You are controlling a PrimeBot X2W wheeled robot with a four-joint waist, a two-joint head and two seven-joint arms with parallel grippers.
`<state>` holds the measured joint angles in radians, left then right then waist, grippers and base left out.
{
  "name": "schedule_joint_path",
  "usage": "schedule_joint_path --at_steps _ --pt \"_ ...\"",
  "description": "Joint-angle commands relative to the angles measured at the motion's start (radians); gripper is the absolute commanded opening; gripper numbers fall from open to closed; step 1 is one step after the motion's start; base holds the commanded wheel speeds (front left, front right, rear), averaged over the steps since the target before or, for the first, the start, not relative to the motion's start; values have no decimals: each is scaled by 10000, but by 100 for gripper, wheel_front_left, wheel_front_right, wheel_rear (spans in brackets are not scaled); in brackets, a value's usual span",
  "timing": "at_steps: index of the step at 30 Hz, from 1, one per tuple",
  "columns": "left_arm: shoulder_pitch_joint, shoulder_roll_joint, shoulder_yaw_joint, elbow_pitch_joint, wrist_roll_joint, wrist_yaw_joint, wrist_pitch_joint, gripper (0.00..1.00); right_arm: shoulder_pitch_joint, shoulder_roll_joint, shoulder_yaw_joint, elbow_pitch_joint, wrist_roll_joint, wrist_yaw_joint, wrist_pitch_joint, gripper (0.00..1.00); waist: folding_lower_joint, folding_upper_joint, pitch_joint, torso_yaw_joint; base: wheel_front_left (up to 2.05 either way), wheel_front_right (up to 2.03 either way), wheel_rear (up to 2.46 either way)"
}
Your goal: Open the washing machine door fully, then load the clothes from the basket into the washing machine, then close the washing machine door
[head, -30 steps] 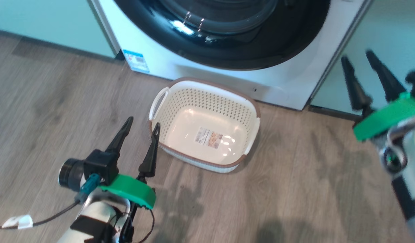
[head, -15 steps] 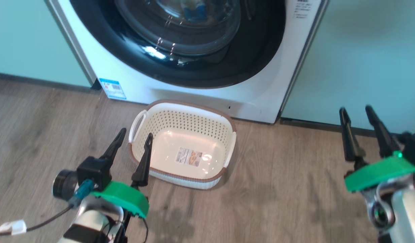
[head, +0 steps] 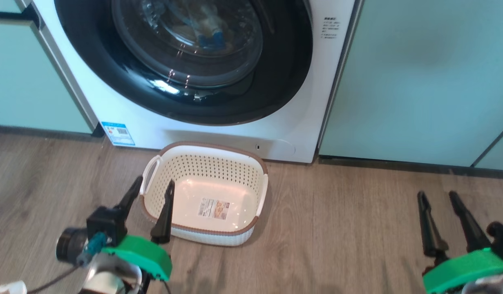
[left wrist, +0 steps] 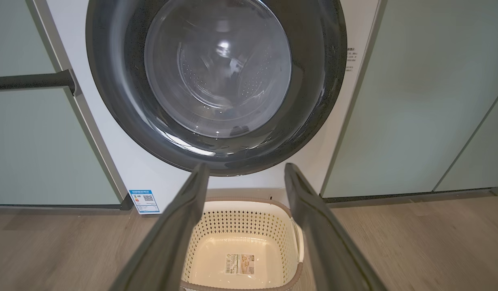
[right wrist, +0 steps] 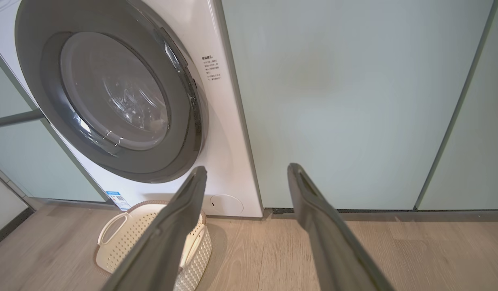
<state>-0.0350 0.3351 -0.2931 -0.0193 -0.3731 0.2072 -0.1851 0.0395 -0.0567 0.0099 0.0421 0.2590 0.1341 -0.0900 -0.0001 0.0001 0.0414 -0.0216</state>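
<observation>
Wood-look plank floor, cream perforated basket resting on it just before the white washing machine, perhaps touching it, pale green cabinets flanking

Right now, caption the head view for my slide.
Door shut with clothes behind it, basket empty, left gripper and right gripper open.

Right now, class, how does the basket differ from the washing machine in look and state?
The basket is small, cream and perforated; the washing machine is large and white. The basket stands open-topped and empty; the washing machine's door is shut, with something pale and blue behind its glass. Both stand on the wooden floor.
</observation>
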Motion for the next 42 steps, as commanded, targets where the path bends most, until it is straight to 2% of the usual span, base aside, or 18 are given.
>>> schedule_joint_path --at_steps 1,13,42 --pt "-178 283 449 -277 -59 107 -72 100 -87 -15 182 -473 -135 -34 87 100 1 -1 -106 -80 0 0 0" --pt "191 307 430 -376 -140 250 -89 100 898 50 21 -1582 -277 -34 660 100 1 -1 -278 -291 0 0 0" --pt "85 346 320 -441 -91 432 -257 100 851 64 28 -1589 -65 -34 625 100 1 -1 75 -274 0 0 0"
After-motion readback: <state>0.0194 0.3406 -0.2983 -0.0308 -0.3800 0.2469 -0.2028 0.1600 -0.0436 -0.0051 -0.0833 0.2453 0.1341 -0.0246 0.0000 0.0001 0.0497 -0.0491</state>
